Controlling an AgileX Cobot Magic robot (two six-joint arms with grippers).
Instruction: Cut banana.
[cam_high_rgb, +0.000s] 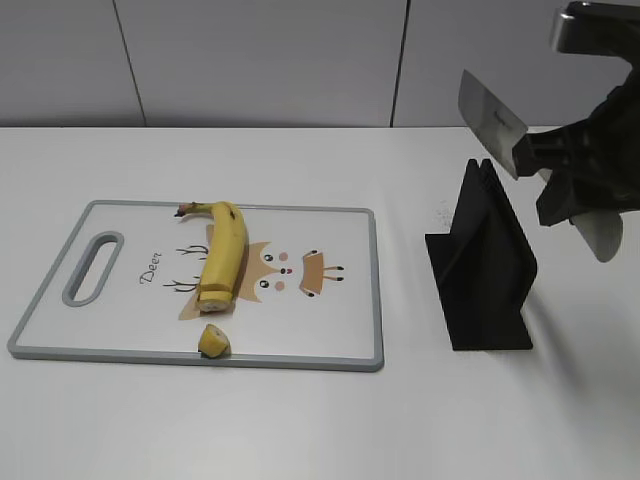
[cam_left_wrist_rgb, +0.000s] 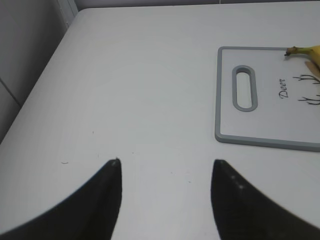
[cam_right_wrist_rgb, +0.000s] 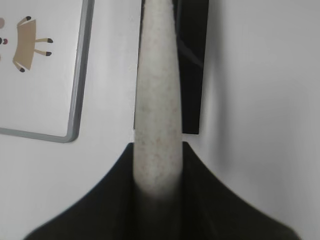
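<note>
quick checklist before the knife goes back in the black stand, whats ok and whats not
1. Right hand shut on the knife handle: ok.
2. Blade raised above the black stand, not touching it: ok.
3. Blade lined up with the stand's slot: cannot tell.
4. Banana lies on the cutting board with one end cut flat, cut-off piece beside it: ok.
5. Left hand open over bare table, left of the board and away from the stand: ok.
6. Stand upright on the table: ok.
</note>
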